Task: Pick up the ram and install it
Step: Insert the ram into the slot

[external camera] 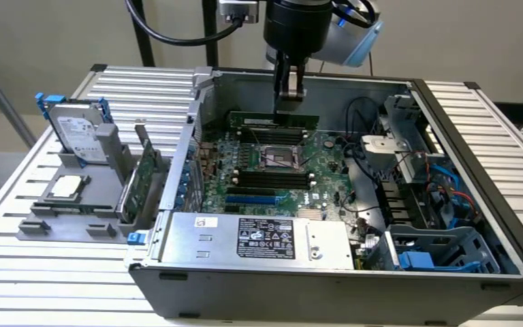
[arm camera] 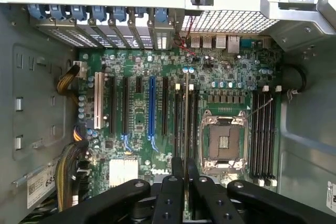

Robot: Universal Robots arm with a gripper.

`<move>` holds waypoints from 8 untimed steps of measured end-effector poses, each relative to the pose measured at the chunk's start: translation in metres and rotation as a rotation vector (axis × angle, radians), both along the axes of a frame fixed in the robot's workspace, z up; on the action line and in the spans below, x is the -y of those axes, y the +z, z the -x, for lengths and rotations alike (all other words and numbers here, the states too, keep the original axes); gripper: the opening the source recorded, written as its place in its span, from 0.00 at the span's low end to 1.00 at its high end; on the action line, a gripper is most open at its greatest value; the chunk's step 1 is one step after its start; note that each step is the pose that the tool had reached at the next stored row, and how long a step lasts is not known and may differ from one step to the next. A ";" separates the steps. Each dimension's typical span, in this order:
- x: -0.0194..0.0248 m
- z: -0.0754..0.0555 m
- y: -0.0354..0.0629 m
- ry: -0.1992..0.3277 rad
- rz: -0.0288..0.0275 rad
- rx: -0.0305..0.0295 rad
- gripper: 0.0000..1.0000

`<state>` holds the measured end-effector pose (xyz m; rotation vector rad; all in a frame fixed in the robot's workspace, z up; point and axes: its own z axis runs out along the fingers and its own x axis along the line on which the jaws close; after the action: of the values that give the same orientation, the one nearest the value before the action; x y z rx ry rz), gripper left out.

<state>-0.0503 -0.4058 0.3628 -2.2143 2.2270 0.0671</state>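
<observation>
The ram (external camera: 272, 120) is a long thin green stick, held level by my gripper (external camera: 289, 106) over the far side of the open computer case. My gripper is shut on the ram's top edge near its middle. The stick sits just above or at the black slots behind the CPU socket (external camera: 278, 155); I cannot tell whether it touches them. In the wrist view the ram (arm camera: 186, 114) shows edge-on as a thin line running out from between my black fingers (arm camera: 173, 182), lined up with the slots beside the CPU socket (arm camera: 224, 142). My gripper (arm camera: 186, 170) pinches it.
More black slots (external camera: 266, 180) lie in front of the socket. A power supply (external camera: 257, 238) fills the case's front, and cables and a blue drive cage (external camera: 434, 252) crowd the exterior view's right. Outside, a grey rack holds a hard drive (external camera: 75, 129) and an expansion card (external camera: 144, 180).
</observation>
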 end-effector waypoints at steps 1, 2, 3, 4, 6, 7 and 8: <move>0.0000 0.000 0.0000 0.000 0.0001 0.0000 0.00; 0.0000 0.000 0.0000 0.000 0.0000 0.0000 0.00; 0.0000 0.000 0.0000 0.000 0.0001 0.0000 0.00; 0.0000 0.000 0.0000 0.000 0.0000 0.0000 0.00; 0.0000 0.000 0.0000 0.000 0.0000 0.0000 0.00; 0.0000 0.000 0.0000 0.000 0.0001 0.0000 0.00; 0.0000 0.000 0.0000 0.000 0.0000 0.0000 0.00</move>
<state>-0.0503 -0.4058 0.3628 -2.2143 2.2270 0.0671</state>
